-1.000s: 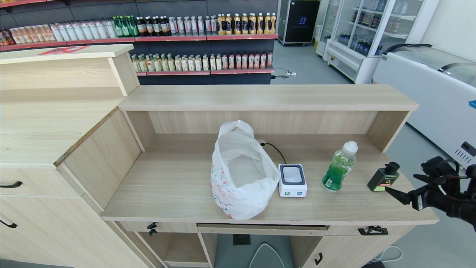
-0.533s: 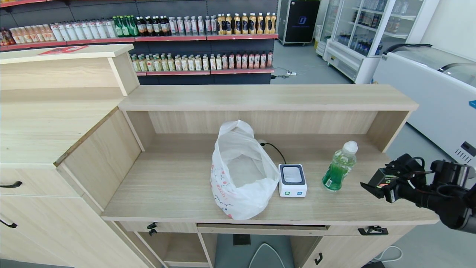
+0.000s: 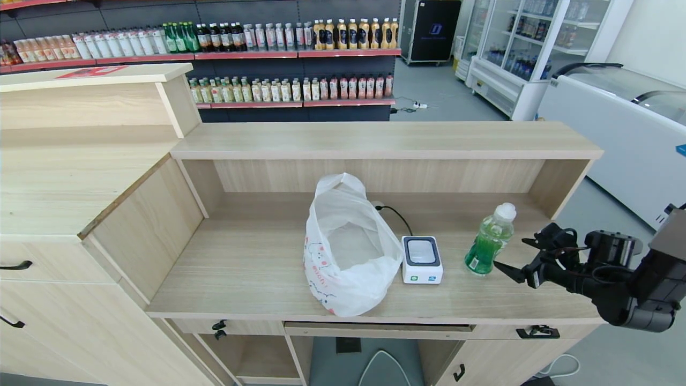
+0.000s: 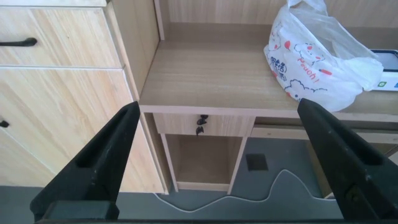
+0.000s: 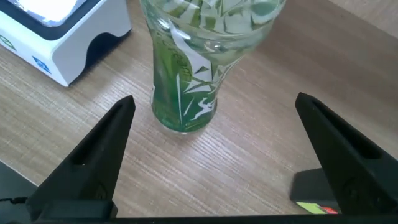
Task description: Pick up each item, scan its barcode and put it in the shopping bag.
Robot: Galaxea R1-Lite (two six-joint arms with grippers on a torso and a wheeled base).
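Head view: the right tool (image 3: pixel 509 252), fingers spread wide, sits just right of the green bottle (image 3: pixel 489 241) standing on the desk (image 3: pixel 257 268) beside the scanner (image 3: pixel 422 259). I'd worry 1 finger nudges the tall bottle over, or clips the small dark bottle (image 5: pixel 314 190) close by. The left tool (image 4: pixel 219 104) hangs with fingers apart too.

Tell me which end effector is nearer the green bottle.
Right. The right end effector hangs open just right of the green bottle, not touching it. The left end effector is open in front of the counter's left part, short of the shopping bag.
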